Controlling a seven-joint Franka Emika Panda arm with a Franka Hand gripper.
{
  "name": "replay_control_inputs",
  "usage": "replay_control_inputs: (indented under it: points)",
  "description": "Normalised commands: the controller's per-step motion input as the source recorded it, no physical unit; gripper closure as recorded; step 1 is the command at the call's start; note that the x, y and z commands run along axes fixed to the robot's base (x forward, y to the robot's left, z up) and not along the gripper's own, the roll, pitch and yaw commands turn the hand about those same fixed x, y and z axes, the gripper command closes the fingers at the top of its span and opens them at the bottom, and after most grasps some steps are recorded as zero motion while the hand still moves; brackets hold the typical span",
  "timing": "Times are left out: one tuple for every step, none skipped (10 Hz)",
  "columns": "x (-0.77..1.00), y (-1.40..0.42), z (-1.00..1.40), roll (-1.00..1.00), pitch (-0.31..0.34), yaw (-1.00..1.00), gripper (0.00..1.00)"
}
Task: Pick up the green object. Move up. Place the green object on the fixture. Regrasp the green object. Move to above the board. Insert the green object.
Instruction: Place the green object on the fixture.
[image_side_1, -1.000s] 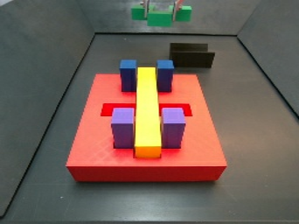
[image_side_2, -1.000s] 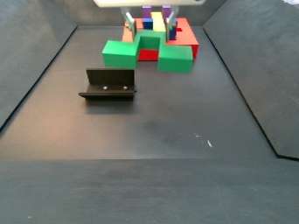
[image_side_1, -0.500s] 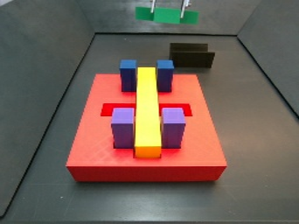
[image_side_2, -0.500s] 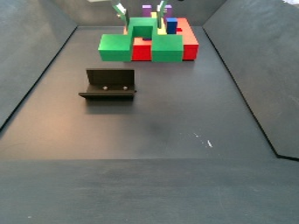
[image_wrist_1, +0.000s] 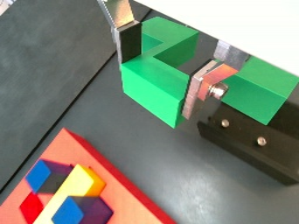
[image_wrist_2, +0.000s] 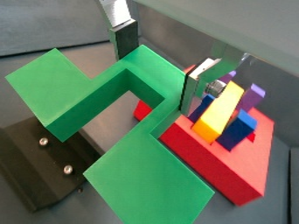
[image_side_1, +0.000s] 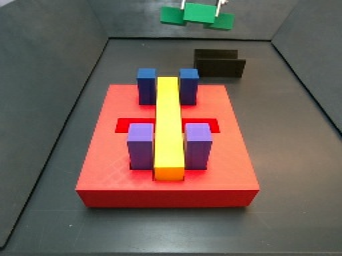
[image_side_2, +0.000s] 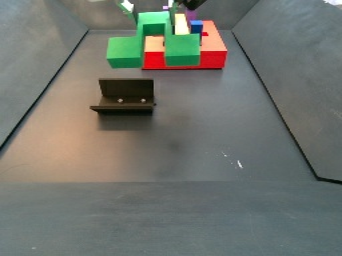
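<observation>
- Floor (image_side_2: 174, 160): dark, matte, enclosed by grey walls.
- Board (image_side_1: 167, 150): red, flat on that floor.
- Green object (image_wrist_1: 158, 79): aloft, above the fixture (image_side_2: 123, 97).
- Gripper (image_wrist_1: 163, 61): clamped on the green object's middle.

A dark grey matte floor (image_side_2: 174, 170), flecked with faint white marks, meets sloping dark grey walls (image_side_1: 54, 120).

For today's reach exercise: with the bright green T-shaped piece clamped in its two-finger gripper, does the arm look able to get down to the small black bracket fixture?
Probably yes. The gripper holds the green piece in the air above the black fixture, which stands open and bare, apart from the red board.
</observation>
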Motion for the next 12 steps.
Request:
replay_control_inputs:
  points:
    - [0.97, 0.0, 0.0, -0.54, 0.0, 0.0, 1.0]
    - [0.95, 0.05, -0.05, -0.56, -0.086, 0.0, 1.0]
    - [0.92, 0.05, -0.07, -0.56, -0.137, 0.0, 1.0]
    - [0.92, 0.13, -0.13, -0.59, -0.186, 0.0, 1.0]
    - [1.0, 0.18, -0.19, -0.53, -0.16, 0.0, 1.0]
    - [0.95, 0.29, -0.17, -0.37, 0.0, 0.0, 1.0]
    - [1.0, 0.29, -0.17, -0.23, 0.02, 0.0, 1.0]
    - [1.0, 0.22, -0.17, -0.16, 0.077, 0.0, 1.0]
    - [0.95, 0.1, -0.15, -0.06, 0.123, 0.0, 1.0]
    - [0.71, 0.04, -0.27, -0.22, 0.0, 0.0, 1.0]
    - [0.64, 0.04, -0.27, -0.31, -0.066, 0.02, 1.0]
    - [0.29, 0.0, -0.09, -0.19, 0.0, 0.06, 1.0]
